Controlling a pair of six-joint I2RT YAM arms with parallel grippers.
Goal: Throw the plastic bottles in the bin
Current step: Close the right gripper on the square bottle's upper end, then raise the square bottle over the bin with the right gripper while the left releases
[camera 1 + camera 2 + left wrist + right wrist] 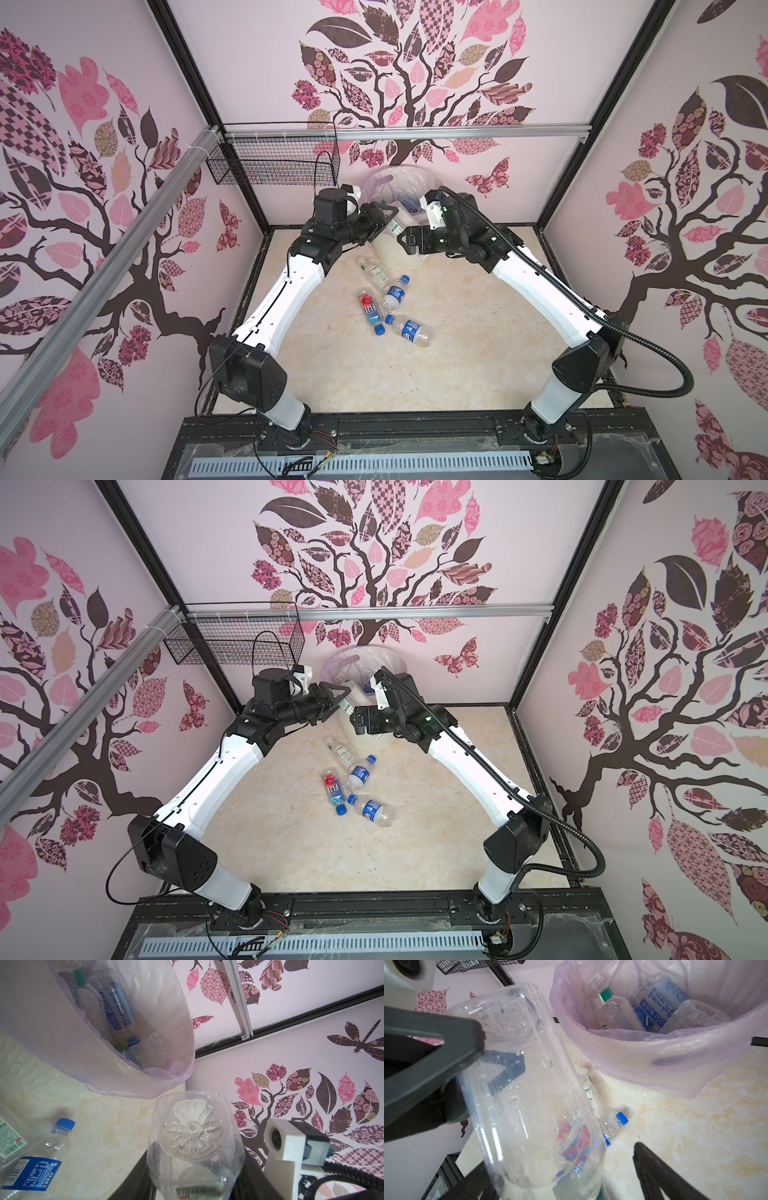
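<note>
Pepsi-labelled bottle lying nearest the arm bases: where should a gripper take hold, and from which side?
Probably from above, jaws across the labelled middle of the Pepsi-labelled bottle: it lies flat on its side, with bare table along both long sides.

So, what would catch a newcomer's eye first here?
A clear bottle is gripped by the left gripper just in front of the bin. The right gripper is open around the bottle's other end. Several binned bottles lie in the pink bag, and loose bottles lie clustered on the floor in front of the bin.
</note>
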